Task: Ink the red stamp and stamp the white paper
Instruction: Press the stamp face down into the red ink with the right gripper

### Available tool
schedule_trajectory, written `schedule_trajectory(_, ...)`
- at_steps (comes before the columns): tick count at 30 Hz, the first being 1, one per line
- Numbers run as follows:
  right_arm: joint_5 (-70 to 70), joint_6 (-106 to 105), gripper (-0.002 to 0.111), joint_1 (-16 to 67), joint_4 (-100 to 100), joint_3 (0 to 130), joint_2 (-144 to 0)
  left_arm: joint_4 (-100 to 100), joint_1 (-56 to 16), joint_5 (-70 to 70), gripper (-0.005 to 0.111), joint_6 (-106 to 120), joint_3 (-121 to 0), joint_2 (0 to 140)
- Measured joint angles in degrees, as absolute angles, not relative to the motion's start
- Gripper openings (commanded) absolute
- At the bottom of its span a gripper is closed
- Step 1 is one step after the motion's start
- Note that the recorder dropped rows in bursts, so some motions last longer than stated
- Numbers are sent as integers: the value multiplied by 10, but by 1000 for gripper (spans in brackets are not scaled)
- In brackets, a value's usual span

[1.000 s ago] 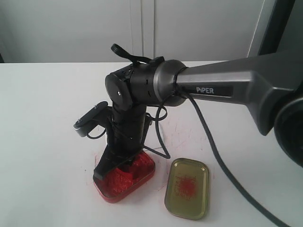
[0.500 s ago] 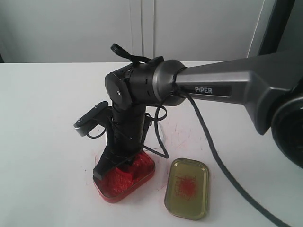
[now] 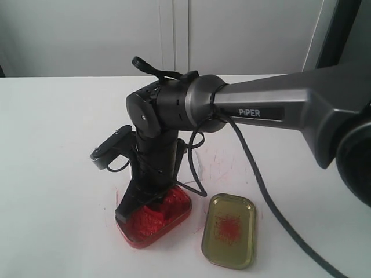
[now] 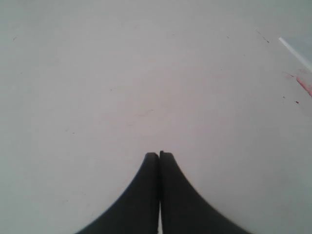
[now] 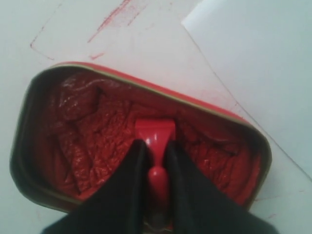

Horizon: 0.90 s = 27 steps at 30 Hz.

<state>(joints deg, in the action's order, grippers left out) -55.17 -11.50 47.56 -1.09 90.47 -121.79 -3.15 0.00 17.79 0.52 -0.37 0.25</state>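
Observation:
The red stamp stands with its square base pressed into the red ink of the open tin. My right gripper is shut on its knob handle. In the exterior view that gripper reaches down into the tin at lower centre, and the stamp is hidden behind the fingers. The white paper lies flat just beyond the tin, also visible as a faint sheet with red marks. My left gripper is shut on nothing above bare white table.
The gold tin lid with a red smudge lies right of the tin. The right arm spans the scene from the right, and its cable hangs over the table. Red ink streaks mark the table.
The right arm's wrist has shifted very slightly up and to the left. The stamp stays in the ink tin, still gripped.

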Motion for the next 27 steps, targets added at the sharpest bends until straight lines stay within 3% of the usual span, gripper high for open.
schedule_trajectory(27, -565, -105, 0, 476, 0, 896, -1178, -31, 0, 178, 0, 5, -4, 2)
